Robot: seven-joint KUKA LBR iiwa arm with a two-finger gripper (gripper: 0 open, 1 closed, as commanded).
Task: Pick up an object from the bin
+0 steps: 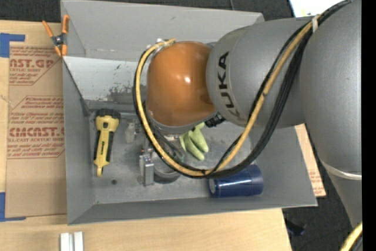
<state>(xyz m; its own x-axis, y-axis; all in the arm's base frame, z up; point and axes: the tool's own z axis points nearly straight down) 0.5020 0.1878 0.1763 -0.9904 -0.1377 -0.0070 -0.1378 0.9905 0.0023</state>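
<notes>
- The gripper (149, 168) hangs low under the orange cover (176, 82), near the middle of the bin's (76, 173) lower edge; whether it is released or clenched I cannot tell; nothing shows in its grasp.
- Nearest thing: a pale green lobed piece (197, 144), just right of the gripper and a little toward the upper edge; partly hidden under the cover; its lobes run slantwise, down and to the right.
- A yellow tool (104, 141) lies apart to the gripper's left, by the left wall; long axis along that wall.
- A blue cylinder (236, 183) lies on its side in the lower right corner; long axis along the lower edge; farther off than the green piece.
- Count: one green piece, one yellow tool, one blue cylinder, one small clear piece; at least four things; one arm (282, 79).
- Judgement: nothing is picked yet; the green piece looks the shortest reach, a small shift right.
</notes>
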